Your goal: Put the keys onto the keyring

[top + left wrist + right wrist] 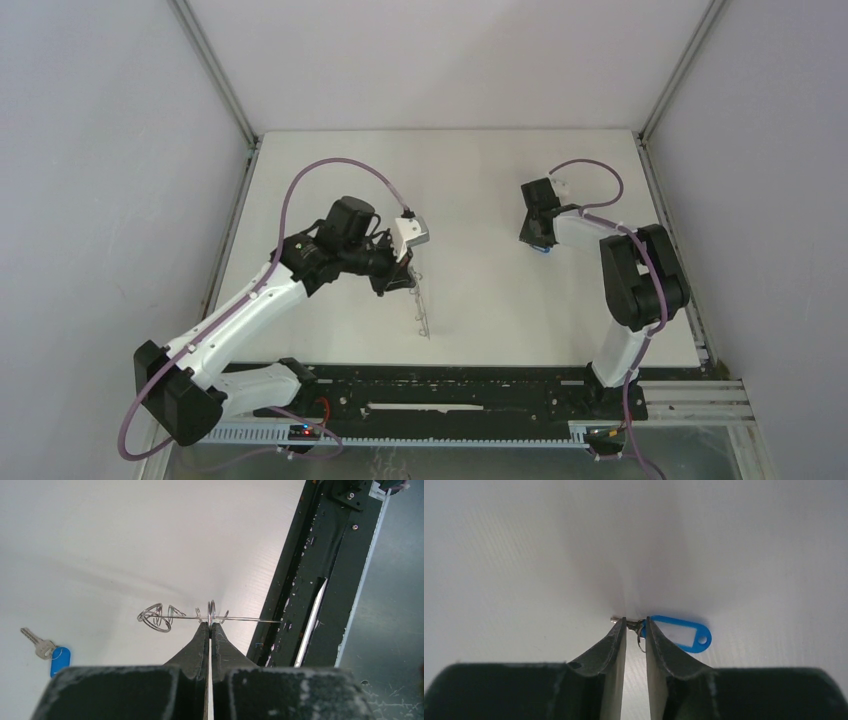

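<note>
My left gripper (405,278) (210,625) is shut on the keyring (235,619), a thin grey rod with small wire loops. It holds the rod above the table, and in the top view the rod (421,318) hangs toward the near rail. My right gripper (538,243) (635,622) is down at the table. Its jaws stand a narrow gap apart, closing around the head and small ring of the lighter key (615,619). That key's blue tag with white label (679,633) sticks out to the right. The darker-tagged key (44,647) lies flat on the table.
The black base rail (450,395) runs along the table's near edge, close under the rod's lower end in the left wrist view (300,580). Grey walls and metal corner posts (215,70) close in the white table (470,180) at the left, right and back.
</note>
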Robot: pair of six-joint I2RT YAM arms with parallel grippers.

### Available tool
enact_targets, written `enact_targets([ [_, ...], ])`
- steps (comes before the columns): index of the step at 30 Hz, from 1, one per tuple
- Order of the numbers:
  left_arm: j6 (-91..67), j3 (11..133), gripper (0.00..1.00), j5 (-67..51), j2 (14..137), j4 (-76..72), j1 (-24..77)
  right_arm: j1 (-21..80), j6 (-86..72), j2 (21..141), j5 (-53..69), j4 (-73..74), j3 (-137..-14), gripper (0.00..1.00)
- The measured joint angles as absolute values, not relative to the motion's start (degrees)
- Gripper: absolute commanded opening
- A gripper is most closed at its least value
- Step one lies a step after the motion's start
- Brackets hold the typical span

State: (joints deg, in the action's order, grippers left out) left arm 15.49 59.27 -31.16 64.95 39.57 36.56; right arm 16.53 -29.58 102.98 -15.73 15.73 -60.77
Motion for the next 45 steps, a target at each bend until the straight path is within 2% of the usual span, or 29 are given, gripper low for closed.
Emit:
enact_targets([
  [4,15.51,59.27,0.00,-31.16,64.95,39.57,36.56,16.51,-30.22,103.00,-15.16,15.79,-60.84,0.16],
  [8,15.51,59.27,0.00,-31.11,64.95,39.55,36.56,16.53,-30.35,103.00,-14.79,15.79,-60.84,0.00],
  [19,15.49,59.27,0.00,-30.17,64.69,39.48,36.56,21.19,-29.32,98.87,-10.59,14.79,-59.75,0.00],
  [27,15.51,59.27,0.00,-30.11,63.59,39.55,36.56,32.34,-26.13,89.78,-3.36,9.63,-51.29,0.00],
  [34,15.51,59.24,0.00,-30.11,62.48,39.53,36.56,36.93,-23.99,86.15,4.01,6.92,-43.22,0.00],
  [36,15.51,59.24,0.00,-30.13,62.43,39.53,36.56,37.74,-22.79,85.56,5.85,6.66,-42.59,0.03],
  [41,15.46,59.24,0.00,-30.13,62.41,39.55,36.56,39.18,-21.15,85.19,6.74,6.09,-42.39,0.20],
  [45,15.46,59.24,0.00,-30.13,62.33,39.53,36.56,39.42,-20.67,85.19,6.70,5.72,-42.04,0.30],
])
